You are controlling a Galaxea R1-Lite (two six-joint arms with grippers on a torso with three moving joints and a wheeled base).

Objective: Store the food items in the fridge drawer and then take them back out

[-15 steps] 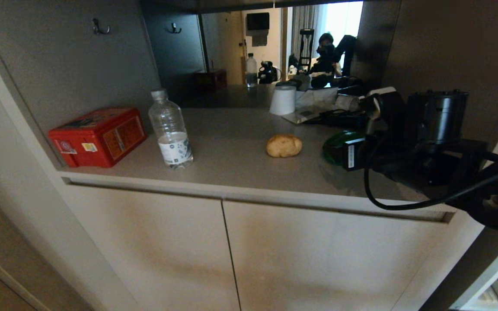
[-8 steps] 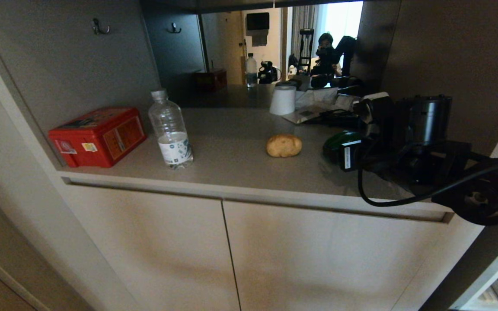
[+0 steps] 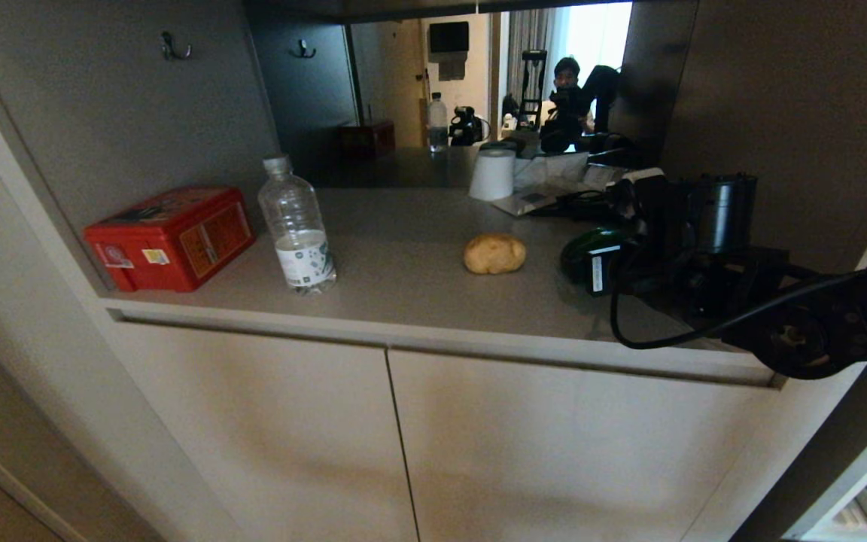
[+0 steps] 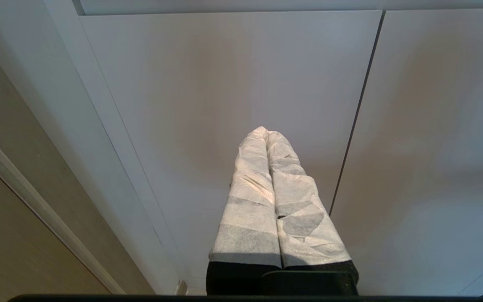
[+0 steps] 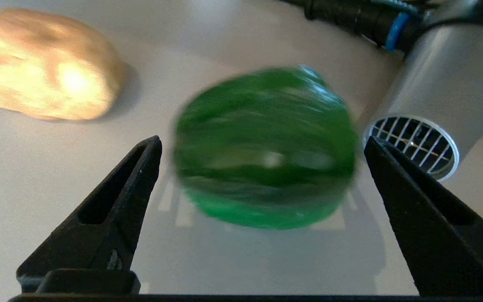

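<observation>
the right gripper [image 5: 262,147] hovers low over the tabletop [image 3: 403,271] with jaws spread wide, straddling but not touching the green bell pepper [image 5: 264,149], the potato [image 5: 42,63] beside it; the left gripper [image 4: 266,134], clenched, hangs parked.

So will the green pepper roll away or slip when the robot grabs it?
It might. The pepper is rounded and lumpy, so a nudge from one finger could rock or roll it on the smooth counter. Its skin looks glossy, so it may be slippery. The open right gripper has a finger on each side, which should help trap it.
</observation>
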